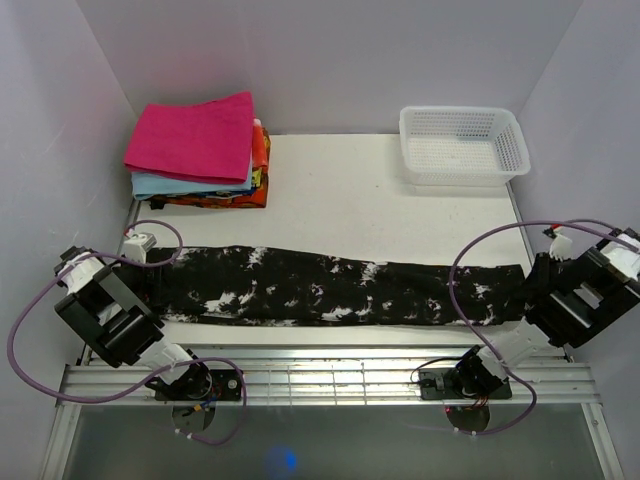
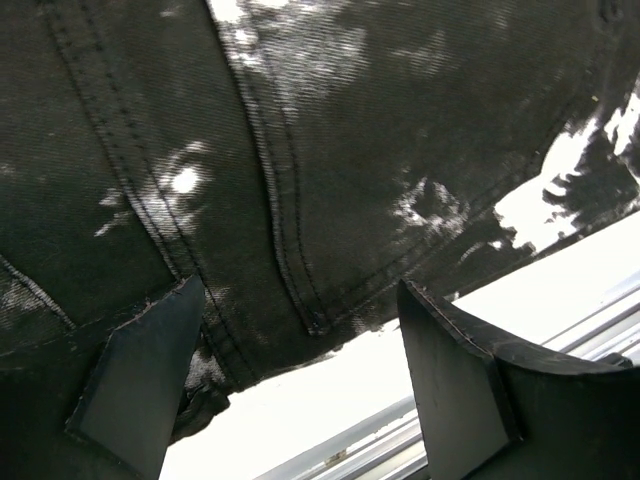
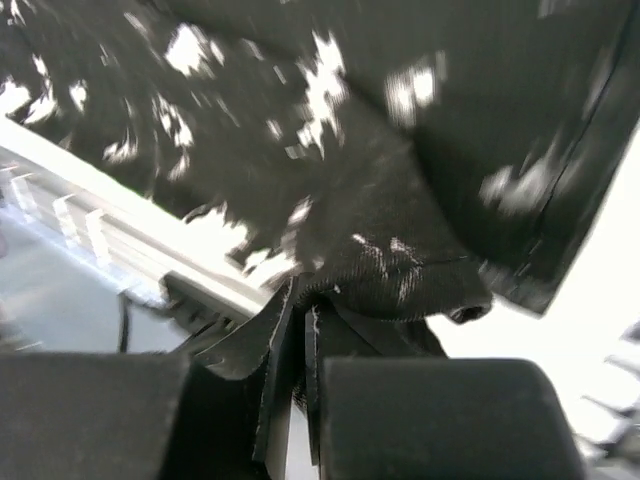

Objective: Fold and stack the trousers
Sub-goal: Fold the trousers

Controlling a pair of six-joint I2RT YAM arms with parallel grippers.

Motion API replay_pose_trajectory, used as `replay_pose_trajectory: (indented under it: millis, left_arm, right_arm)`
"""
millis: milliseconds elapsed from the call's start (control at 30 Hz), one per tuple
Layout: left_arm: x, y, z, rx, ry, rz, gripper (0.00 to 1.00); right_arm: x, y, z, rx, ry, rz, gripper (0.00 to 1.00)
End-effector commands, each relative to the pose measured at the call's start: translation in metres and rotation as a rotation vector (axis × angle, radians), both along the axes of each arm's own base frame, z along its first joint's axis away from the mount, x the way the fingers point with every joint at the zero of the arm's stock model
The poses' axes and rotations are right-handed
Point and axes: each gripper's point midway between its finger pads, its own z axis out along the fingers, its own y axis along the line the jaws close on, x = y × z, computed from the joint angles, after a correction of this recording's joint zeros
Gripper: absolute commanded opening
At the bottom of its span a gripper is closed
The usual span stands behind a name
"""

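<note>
Black trousers with white splotches [image 1: 330, 288] lie stretched out in a long strip across the near part of the table. My left gripper [image 1: 150, 275] is at their left, waist end. In the left wrist view its jaws stand wide apart [image 2: 300, 390] over the waistband seams [image 2: 290, 220], holding nothing. My right gripper [image 1: 528, 290] is at the right, leg end. In the right wrist view its jaws are pressed together [image 3: 298, 330] on a bunched fold of the trousers' hem [image 3: 400, 270].
A stack of folded clothes with a pink piece on top [image 1: 195, 140] sits at the back left. A white plastic basket [image 1: 462, 145] stands at the back right. A metal rail [image 1: 330, 378] runs along the near table edge.
</note>
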Motion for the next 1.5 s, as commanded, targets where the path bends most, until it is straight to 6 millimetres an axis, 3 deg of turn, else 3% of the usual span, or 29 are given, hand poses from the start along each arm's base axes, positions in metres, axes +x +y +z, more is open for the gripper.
replay_pose_trajectory:
  millis: [0,133,200,233,267,400,467,533,600,633,733,833,1000,1133,1233,1333,1367,1467]
  left_arm:
    - [0.008,0.01,-0.002,0.01,0.0,0.05,0.88]
    - [0.011,0.017,-0.004,0.014,0.019,0.085,0.86]
    - [0.01,0.02,-0.006,0.03,0.025,0.089,0.86]
    - [0.01,0.02,-0.005,0.032,0.025,0.09,0.86]
    - [0.01,0.021,-0.006,0.036,0.025,0.089,0.86]
    - [0.01,0.021,-0.005,0.037,0.026,0.094,0.86]
    - [0.01,0.021,-0.006,0.035,0.029,0.098,0.86]
    - [0.007,0.022,-0.008,0.042,0.04,0.098,0.86]
    - [0.005,0.023,-0.01,0.048,0.052,0.099,0.86]
    - [0.006,0.024,-0.011,0.051,0.054,0.101,0.86]
    - [0.007,0.027,-0.009,0.055,0.054,0.11,0.86]
    - [0.009,0.026,-0.007,0.042,0.051,0.113,0.87]
    - [0.009,0.023,-0.005,0.02,0.054,0.112,0.87]
    - [0.011,0.024,-0.003,0.025,0.048,0.112,0.87]
    - [0.012,0.025,0.0,0.026,0.045,0.115,0.87]
    - [0.011,0.026,-0.001,0.03,0.048,0.11,0.87]
    - [0.011,0.026,-0.001,0.034,0.049,0.109,0.87]
    - [0.01,0.026,-0.001,0.038,0.05,0.107,0.87]
  right_arm:
    - [0.049,0.004,0.057,-0.147,-0.333,0.109,0.08]
    - [0.071,0.017,0.105,-0.272,-0.59,0.256,0.08]
    - [0.077,0.01,0.135,-0.396,-0.76,0.339,0.08]
    - [0.076,0.007,0.137,-0.424,-0.783,0.351,0.08]
    - [0.075,0.004,0.132,-0.443,-0.784,0.363,0.08]
    - [0.057,-0.023,0.038,-0.461,-0.57,0.391,0.08]
    - [0.05,-0.031,0.005,-0.405,-0.47,0.365,0.12]
    - [0.041,-0.039,-0.01,-0.371,-0.403,0.323,0.17]
    - [0.031,-0.043,-0.026,-0.333,-0.316,0.294,0.36]
    - [0.029,-0.045,-0.032,-0.317,-0.29,0.286,0.5]
    - [0.021,-0.054,-0.037,-0.318,-0.242,0.263,0.67]
    - [0.021,-0.057,-0.037,-0.301,-0.22,0.224,0.78]
    - [0.043,-0.055,-0.023,-0.17,-0.229,0.111,0.86]
    - [0.047,-0.056,-0.03,-0.107,-0.18,0.039,0.9]
    - [0.04,-0.065,-0.045,-0.146,-0.092,-0.019,0.88]
    - [0.029,-0.069,-0.048,-0.182,-0.043,-0.032,0.64]
    - [0.026,-0.071,-0.044,-0.205,-0.054,-0.025,0.4]
    - [0.014,-0.074,-0.038,-0.272,-0.05,0.005,0.21]
